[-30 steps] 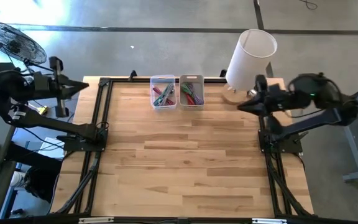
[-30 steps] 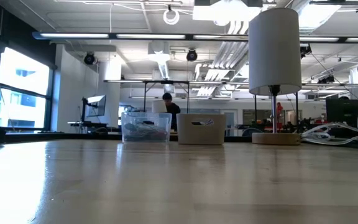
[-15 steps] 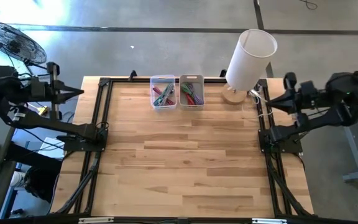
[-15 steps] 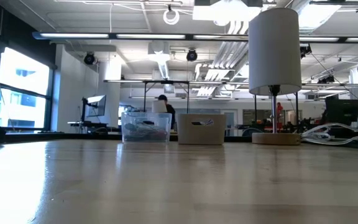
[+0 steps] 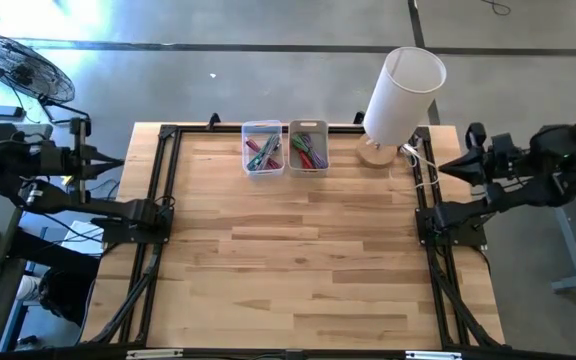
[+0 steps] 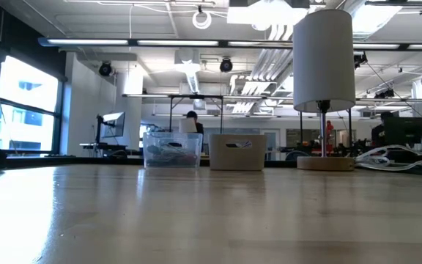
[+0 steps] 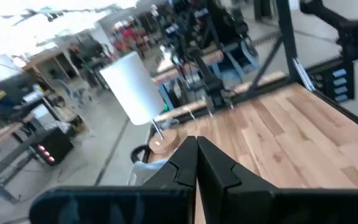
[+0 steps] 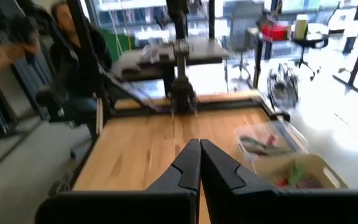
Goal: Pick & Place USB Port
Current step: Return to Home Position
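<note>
Two small bins stand side by side at the table's far edge: a clear one (image 5: 262,147) and a pale one (image 5: 308,145), both holding colourful pieces. I cannot pick out a USB port among them. My left gripper (image 5: 121,161) hangs shut just beyond the table's left edge, pointing level toward the table; its joined fingers (image 7: 196,149) show in the left wrist view. My right gripper (image 5: 442,168) hangs shut over the table's right rail, pointing left; its fingers (image 8: 199,152) are joined with nothing between them.
A white lamp (image 5: 403,92) stands on a round wooden base (image 5: 376,153) at the far right corner, with a white cord beside it. Black frame rails (image 5: 160,180) run along the table's sides. A fan (image 5: 18,62) stands off the table at the far left. A person (image 8: 73,50) sits beyond the table's left side.
Both arms have drawn back from the table. My left gripper has gone toward the left edge and sunk a little. My right gripper has gone from beside the lamp base toward the right edge. Both stay shut with nothing in them.
</note>
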